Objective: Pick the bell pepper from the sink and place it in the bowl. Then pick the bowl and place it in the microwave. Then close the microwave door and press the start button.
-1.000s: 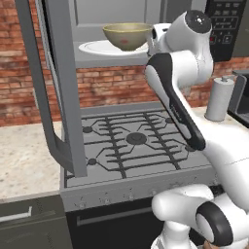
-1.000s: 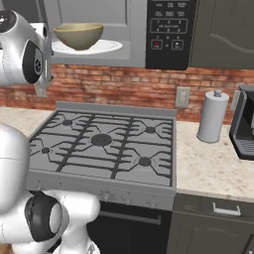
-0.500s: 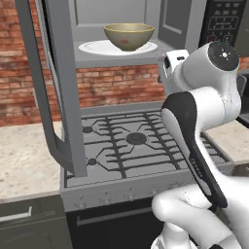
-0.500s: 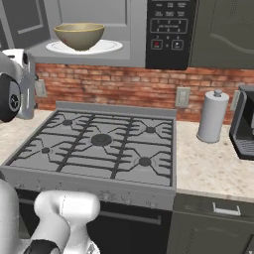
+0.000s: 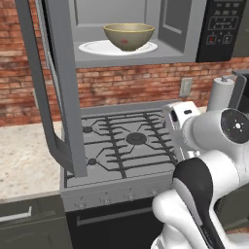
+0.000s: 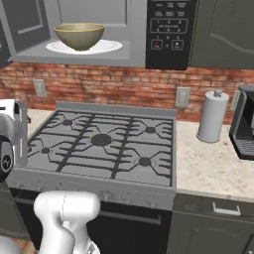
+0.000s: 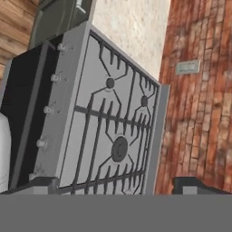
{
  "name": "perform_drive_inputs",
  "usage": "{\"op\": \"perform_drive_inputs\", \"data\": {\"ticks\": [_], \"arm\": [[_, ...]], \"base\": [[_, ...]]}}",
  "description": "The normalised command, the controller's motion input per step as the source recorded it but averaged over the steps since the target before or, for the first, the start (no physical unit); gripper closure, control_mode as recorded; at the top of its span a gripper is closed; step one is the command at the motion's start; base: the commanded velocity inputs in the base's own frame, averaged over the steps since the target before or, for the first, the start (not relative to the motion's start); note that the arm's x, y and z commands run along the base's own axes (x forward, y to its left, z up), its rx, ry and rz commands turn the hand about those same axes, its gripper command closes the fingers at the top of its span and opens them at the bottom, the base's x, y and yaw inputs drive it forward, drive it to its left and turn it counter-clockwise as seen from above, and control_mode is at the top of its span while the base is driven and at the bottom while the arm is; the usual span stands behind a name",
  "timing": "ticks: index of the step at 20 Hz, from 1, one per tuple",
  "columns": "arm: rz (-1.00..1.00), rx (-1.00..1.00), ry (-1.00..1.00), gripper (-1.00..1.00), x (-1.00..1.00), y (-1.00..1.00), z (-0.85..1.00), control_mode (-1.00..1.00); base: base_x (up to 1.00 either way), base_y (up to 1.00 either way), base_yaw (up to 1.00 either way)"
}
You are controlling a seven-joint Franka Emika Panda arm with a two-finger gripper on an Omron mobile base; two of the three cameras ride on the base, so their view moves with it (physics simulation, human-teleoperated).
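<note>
Left base view has the white robot arm with dark joints (image 5: 209, 160) nearest, folded low in front of the grey gas stove with black grates (image 5: 121, 146). Seen from the hand, the two-finger gripper (image 7: 113, 183) looks down over the stove, its dark tips set wide apart with nothing between them. A speckled beige countertop (image 6: 213, 163) flanks the stove; on it, to the right, a white paper-towel roll on a stand (image 6: 212, 116) is upright beside a dark coffee machine (image 6: 243, 129). Behind runs a red brick wall (image 6: 124, 87) with pale outlet plates. Above the stove, the large grey microwave (image 6: 99, 34) is open, its grey-framed door (image 5: 53, 87) swung out to the left. Inside, the round olive-tan bowl (image 5: 129, 36) sits on the white turntable plate (image 5: 92, 47), a red patch showing in it. The black keypad panel (image 6: 168, 30) is at the right.
</note>
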Motion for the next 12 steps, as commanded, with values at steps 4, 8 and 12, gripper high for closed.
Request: {"op": "perform_drive_inputs", "data": {"ticks": [4, 8, 12], "arm": [[0.02, 0.00, 0.00, -1.00, -0.12, 0.19, -0.43, -1.00], [0.00, 0.00, 0.00, -1.00, -0.01, 0.48, -0.41, -1.00], [0.00, -0.02, -0.05, -1.00, -0.31, 0.43, -0.60, -1.00]], "base": [[0.00, 0.00, 0.00], [0.00, 0.00, 0.00], [0.00, 0.00, 0.00]]}}
